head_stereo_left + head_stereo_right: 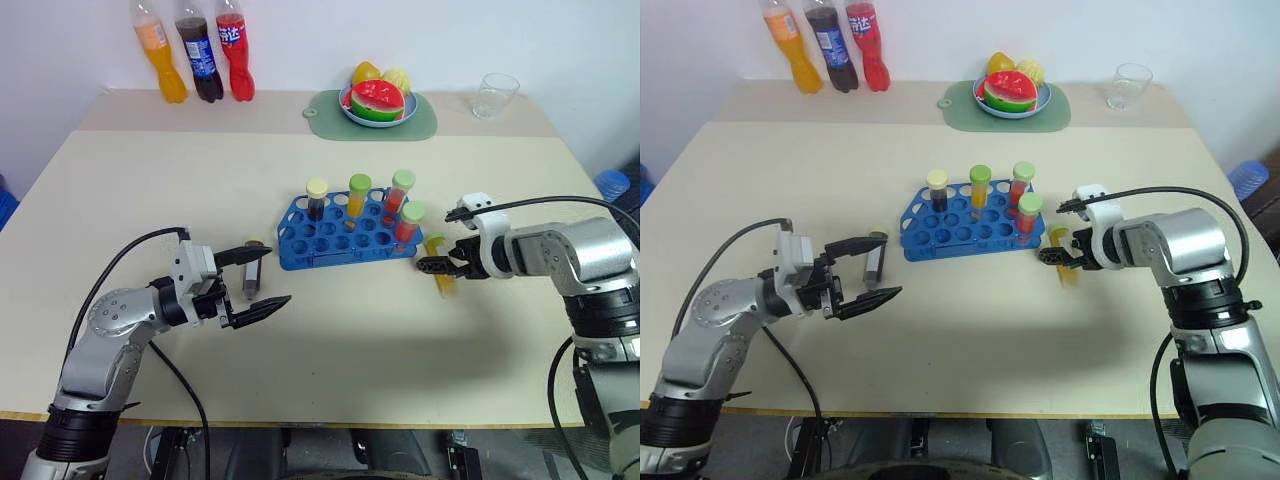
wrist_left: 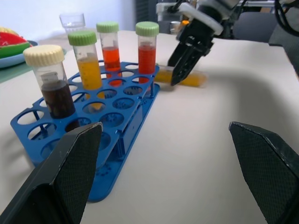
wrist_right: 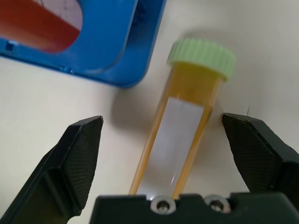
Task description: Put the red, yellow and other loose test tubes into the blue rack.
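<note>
You had the right gripper (image 3: 161, 156) spread wide astride the yellow tube (image 3: 187, 126) lying on the table just beside the blue rack (image 1: 335, 240), so you needed to lower and pinch mid-body, while the left gripper (image 1: 260, 280) hung released.

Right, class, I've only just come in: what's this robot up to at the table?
It is loading test tubes into the blue rack, where four already stand upright. The right end effector is open, straddling a yellow tube lying on the table beside the rack, not yet gripped. The left end effector hovers open near a dark tube lying left of the rack.
</note>
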Robot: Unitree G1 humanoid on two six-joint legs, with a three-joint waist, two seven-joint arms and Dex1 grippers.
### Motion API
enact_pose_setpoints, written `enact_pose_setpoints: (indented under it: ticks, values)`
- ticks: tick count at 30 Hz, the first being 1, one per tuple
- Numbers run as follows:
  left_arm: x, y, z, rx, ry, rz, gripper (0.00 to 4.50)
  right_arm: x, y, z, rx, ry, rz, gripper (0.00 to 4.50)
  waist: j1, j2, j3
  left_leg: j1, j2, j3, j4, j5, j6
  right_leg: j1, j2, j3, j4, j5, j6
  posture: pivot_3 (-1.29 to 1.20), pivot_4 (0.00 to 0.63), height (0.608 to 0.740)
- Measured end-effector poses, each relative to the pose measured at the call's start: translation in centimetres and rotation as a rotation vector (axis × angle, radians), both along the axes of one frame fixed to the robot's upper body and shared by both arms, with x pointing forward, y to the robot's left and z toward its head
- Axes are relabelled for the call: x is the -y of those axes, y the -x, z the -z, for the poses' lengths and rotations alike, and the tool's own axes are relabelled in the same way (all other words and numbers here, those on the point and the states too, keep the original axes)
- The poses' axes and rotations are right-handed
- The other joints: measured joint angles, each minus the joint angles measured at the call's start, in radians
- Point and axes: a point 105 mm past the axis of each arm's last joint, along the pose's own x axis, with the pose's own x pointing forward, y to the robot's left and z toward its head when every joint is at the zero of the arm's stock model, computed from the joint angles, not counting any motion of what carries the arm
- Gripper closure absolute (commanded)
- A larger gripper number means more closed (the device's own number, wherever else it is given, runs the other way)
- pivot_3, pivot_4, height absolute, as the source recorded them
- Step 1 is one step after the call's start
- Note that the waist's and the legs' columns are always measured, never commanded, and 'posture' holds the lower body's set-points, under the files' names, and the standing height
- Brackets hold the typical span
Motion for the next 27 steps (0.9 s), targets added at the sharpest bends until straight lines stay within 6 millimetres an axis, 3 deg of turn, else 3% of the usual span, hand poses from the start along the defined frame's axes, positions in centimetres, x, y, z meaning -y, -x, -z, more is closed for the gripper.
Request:
enact_pose_setpoints:
  ticks: [1, 4, 7, 14, 19, 22, 25, 27]
  values:
    - [0.0, 0.0, 0.0, -0.001, 0.001, -0.001, 0.0, 0.0, -0.2, 0.1, 0.005, 0.011, -0.005, 0.82, 0.0, -0.001, 0.0, 0.0, 0.0, 0.0, 0.0, 0.0, 0.0, 0.0, 0.0, 0.0, 0.0, 0.0, 0.0, 0.0, 0.15, 0.74]
    - [-0.1, 0.1, 0.1, -0.013, -0.004, -0.003, 0.0, 0.6, -0.5, 0.2, 0.022, 0.055, -0.013, 2.39, 0.001, -0.002, -0.001, 0.0, 0.0, 0.0, 0.0, 0.0, 0.0, 0.0, 0.0, 0.0, 0.0, 0.0, 0.0, 0.0, 0.15, 0.74]
    - [-0.1, 0.1, 0.1, -0.014, -0.005, -0.004, 0.0, 0.9, -0.6, 0.3, 0.045, 0.083, -0.041, 3.62, 0.001, -0.002, -0.001, 0.0, 0.0, 0.0, 0.0, 0.0, 0.0, 0.0, 0.0, 0.0, 0.0, 0.0, 0.0, 0.0, 0.15, 0.74]
    - [-0.2, -0.3, -0.2, -0.001, -0.005, -0.005, 0.0, 1.2, 0.7, 1.1, 0.201, 0.174, -0.192, 3.62, 0.012, -0.006, -0.004, 0.0, 0.0, -0.001, 0.0, 0.0, 0.0, 0.001, 0.0, 0.0, -0.001, 0.0, 0.0, 0.0, 0.15, 0.74]
    - [-0.4, -0.7, -0.5, 0.009, -0.003, -0.011, 0.0, 1.8, 5.0, 1.1, 0.304, 0.058, -0.341, 3.62, 0.028, -0.007, -0.004, -0.001, -0.001, -0.001, 0.0, 0.0, 0.0, 0.002, -0.001, -0.001, -0.002, 0.0, 0.0, 0.0, 0.15, 0.74]
    - [-0.4, -1.0, -0.4, 0.002, 0.001, -0.002, 0.0, -1.0, 8.3, 0.6, 0.312, -0.113, -0.471, 3.62, 0.022, -0.006, -0.004, 0.001, 0.0, -0.001, 0.0, 0.0, 0.0, 0.002, 0.0, -0.001, -0.001, 0.0, 0.0, 0.0, 0.15, 0.74]
    - [0.2, -1.3, -0.5, 0.004, 0.007, 0.025, 0.0, -3.8, 8.9, -1.1, 0.44, -0.219, -0.571, 3.62, 0.006, -0.006, -0.004, 0.002, 0.0, -0.001, 0.0, 0.0, 0.0, 0.002, 0.002, 0.0, 0.0, 0.0, 0.0, 0.0, 0.15, 0.74]
    - [0.2, -1.5, -0.7, 0.012, 0.009, 0.033, 0.0, -5.5, 8.3, -2.3, 0.545, -0.304, -0.591, 3.62, -0.001, -0.007, -0.004, 0.003, 0.001, -0.001, 0.001, 0.0, 0.0, 0.002, 0.003, 0.0, 0.0, 0.0, 0.0, 0.0, 0.15, 0.74]
